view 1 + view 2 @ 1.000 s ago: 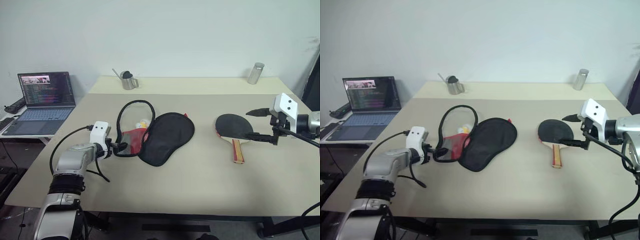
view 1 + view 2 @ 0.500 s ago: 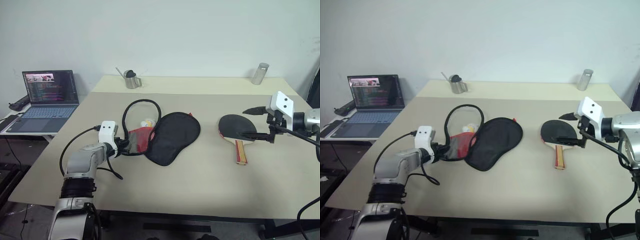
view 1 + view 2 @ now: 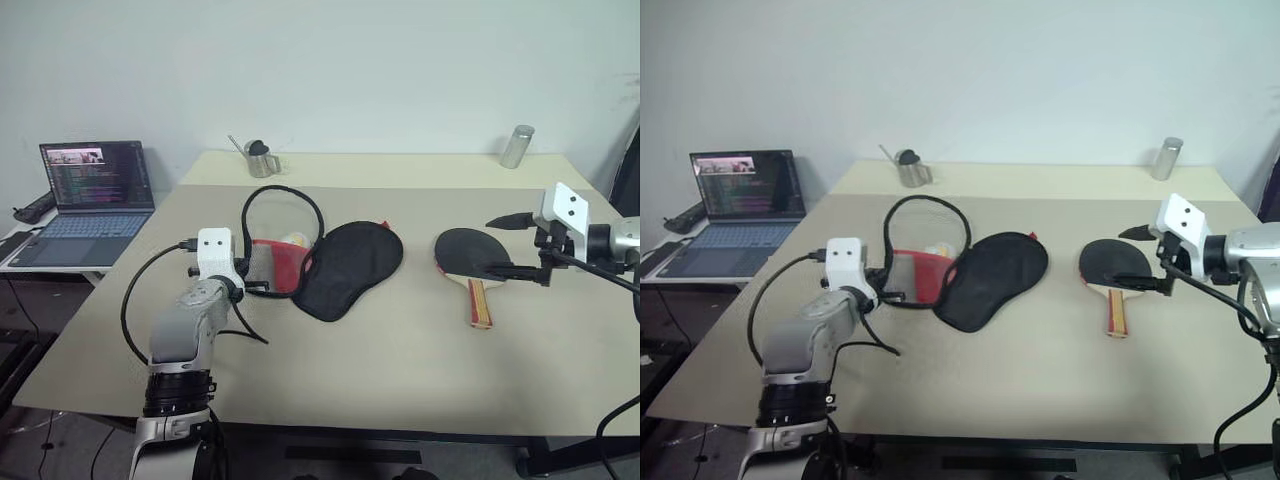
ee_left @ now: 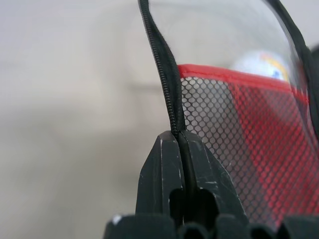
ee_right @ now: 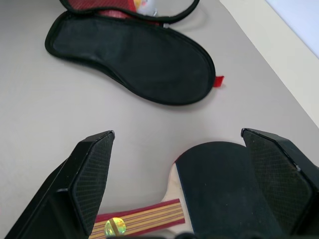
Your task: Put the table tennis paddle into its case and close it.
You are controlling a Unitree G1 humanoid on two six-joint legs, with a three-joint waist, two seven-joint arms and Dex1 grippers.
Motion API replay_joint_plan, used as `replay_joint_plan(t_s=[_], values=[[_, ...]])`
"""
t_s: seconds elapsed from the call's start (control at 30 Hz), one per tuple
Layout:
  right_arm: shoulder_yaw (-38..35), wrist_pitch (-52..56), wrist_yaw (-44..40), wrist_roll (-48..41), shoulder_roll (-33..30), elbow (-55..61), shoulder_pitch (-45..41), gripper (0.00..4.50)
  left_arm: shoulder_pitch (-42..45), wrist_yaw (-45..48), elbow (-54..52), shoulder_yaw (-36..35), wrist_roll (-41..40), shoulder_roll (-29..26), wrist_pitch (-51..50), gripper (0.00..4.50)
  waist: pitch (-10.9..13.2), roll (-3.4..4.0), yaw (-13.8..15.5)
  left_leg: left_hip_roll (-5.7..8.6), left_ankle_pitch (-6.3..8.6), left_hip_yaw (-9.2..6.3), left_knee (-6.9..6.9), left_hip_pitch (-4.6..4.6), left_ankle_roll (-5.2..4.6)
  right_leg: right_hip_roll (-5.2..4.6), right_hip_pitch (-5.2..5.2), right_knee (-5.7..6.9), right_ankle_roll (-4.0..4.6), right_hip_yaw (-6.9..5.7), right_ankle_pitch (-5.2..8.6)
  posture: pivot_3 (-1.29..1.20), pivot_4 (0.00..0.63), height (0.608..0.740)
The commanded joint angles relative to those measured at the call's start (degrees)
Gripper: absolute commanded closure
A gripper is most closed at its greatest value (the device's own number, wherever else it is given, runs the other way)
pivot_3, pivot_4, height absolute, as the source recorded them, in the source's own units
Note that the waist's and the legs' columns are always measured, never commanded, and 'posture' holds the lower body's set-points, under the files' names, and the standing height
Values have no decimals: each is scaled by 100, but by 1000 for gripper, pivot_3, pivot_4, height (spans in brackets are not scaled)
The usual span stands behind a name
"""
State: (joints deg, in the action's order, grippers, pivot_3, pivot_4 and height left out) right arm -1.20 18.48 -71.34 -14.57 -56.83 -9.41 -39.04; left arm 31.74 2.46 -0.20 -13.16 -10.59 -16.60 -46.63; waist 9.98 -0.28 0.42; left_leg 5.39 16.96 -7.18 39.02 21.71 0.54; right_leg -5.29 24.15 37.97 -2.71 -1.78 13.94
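Observation:
The case lies unzipped at the table's middle, its black flap flat and its zip rim standing up in a loop. My left gripper is shut on that rim at the case's left side. In the left wrist view the fingers pinch the zip, with red mesh beside them. The table tennis paddle lies flat to the right, its striped handle pointing toward me. My right gripper hovers open well above the blade, one finger on each side of it in the right wrist view.
An open laptop sits on a side desk to the left. A metal cup and a metal canister stand at the far edge of the table.
My left gripper has risen and moved right, and has shut on the case's zip rim. The right gripper has kept still.

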Motion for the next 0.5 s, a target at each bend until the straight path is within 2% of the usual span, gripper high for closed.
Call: replay_joint_plan(t_s=[0.03, 0.33, 0.5], values=[[-179, -47, -37, -21, -166, 118, -68, 0, 116, -383, -225, -135, 155, 118, 369, 4456, 0, 0, 4, 0, 0, 0, 0, 0, 0, 0, 0, 0, 0, 0, 0, 0, 150, 740], [-185, -44, -70, -16, -242, 99, -93, 0, 241, -1162, -145, -403, 309, 423, 963, 4456, 5, -8, 9, 0, 0, 0, 0, 2, 0, 0, 0, -1, 0, 0, 0, 0, 150, 740], [-241, -22, -77, -35, -314, 136, -61, 0, 303, -785, -172, 98, 149, 598, 201, 4456, 6, -11, 64, 2, 0, 1, 1, 2, 0, 0, -1, -2, -1, -1, 0, 0, 150, 740]])
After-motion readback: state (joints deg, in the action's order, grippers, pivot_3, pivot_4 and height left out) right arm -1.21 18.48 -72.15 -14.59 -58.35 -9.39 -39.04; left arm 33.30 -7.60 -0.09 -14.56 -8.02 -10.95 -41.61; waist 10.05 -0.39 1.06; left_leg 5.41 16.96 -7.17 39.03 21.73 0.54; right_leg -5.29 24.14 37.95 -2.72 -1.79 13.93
